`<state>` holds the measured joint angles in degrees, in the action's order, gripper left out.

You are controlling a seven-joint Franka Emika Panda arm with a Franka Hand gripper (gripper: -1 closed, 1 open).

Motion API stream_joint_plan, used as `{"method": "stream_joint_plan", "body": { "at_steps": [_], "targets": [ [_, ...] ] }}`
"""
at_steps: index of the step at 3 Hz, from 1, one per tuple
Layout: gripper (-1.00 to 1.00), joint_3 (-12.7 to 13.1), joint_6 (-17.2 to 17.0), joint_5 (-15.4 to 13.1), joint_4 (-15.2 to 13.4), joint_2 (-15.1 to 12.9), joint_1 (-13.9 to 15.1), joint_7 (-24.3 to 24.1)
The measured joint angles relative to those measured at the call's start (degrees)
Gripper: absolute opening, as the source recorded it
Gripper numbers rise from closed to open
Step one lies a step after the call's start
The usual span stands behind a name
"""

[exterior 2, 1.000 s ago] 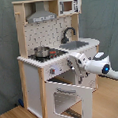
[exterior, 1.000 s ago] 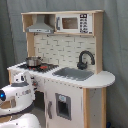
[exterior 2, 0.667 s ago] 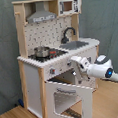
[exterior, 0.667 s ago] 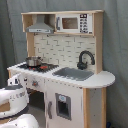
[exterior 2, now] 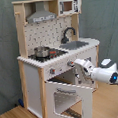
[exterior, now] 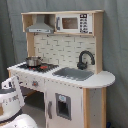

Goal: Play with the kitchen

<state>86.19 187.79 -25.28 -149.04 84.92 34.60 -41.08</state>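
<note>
Pot (exterior 2: pixel 42 51): small, round, shiny metal; it sits on the dark stovetop (exterior 2: pixel 48 54), up and to the second exterior view's left of the end effector — a natural spot for pretend cooking.
Oven door (exterior 2: pixel 70 98): white frame with a clear pane, hinged at its left side and hanging open, directly below the end effector; probably left open so the cavity can be reached.
Kitchen (exterior: pixel 75 100): tall toy unit of white panels and pale wood, with a grey hood (exterior 2: pixel 41 16) and a microwave (exterior: pixel 74 23) at the top; it stands on the floor, right behind the end effector.
End effector (exterior 2: pixel 77 65): white, rounded, at the knob panel under the worktop's (exterior 2: pixel 89 42) front edge; I cannot tell whether it is apart or together — it looks placed to work a knob or the door.
Faucet (exterior 2: pixel 68 33): black, curved, above the grey sink (exterior 2: pixel 74 44), up and behind the end effector.
</note>
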Motion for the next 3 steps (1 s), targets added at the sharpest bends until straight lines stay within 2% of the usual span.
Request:
{"method": "stream_joint_plan", "body": {
  "at_steps": [2,3],
  "targets": [
    [1.00,0.0,-7.1,0.0,-2.9,0.0,-8.7,0.1],
    [1.00,-1.7,-10.3,-0.1,-3.6,0.1,-10.3,5.3]
  ]
}}
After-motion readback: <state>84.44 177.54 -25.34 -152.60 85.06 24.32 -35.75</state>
